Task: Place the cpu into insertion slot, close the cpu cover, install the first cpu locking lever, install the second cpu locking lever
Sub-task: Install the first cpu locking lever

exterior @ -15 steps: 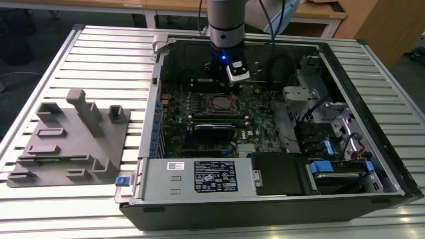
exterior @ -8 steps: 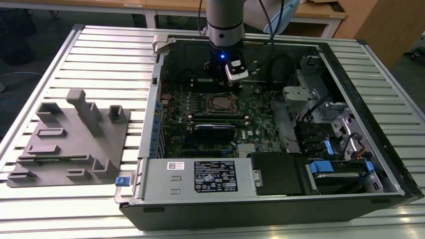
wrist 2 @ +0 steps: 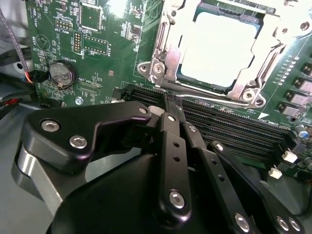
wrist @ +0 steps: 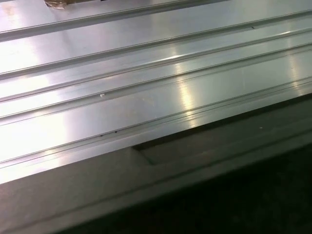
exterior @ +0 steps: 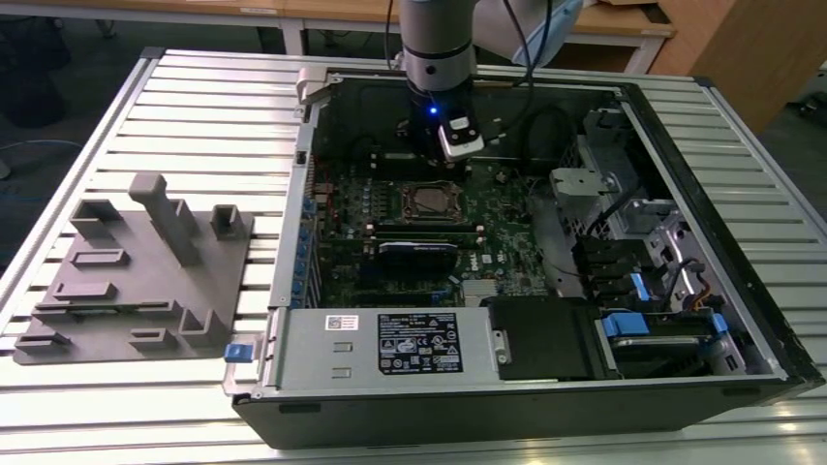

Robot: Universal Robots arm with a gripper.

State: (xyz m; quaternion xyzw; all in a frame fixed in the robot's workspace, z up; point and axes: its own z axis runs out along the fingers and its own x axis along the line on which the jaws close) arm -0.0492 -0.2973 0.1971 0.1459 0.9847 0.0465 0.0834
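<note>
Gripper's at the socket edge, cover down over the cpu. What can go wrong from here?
1. The gripper is shut, with its tips right at the thin wire lever. A slip could drive them into the memory slots just beside it.
2. The cpu cover lies over the cpu. If the lever misses its hook, the cover may lift.

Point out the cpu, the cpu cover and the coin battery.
cpu (wrist 2: 219, 51): second wrist view, middle of its top.
cpu cover (wrist 2: 165, 39): second wrist view, frame's side rail.
coin battery (wrist 2: 63, 74): second wrist view, round face.
</note>
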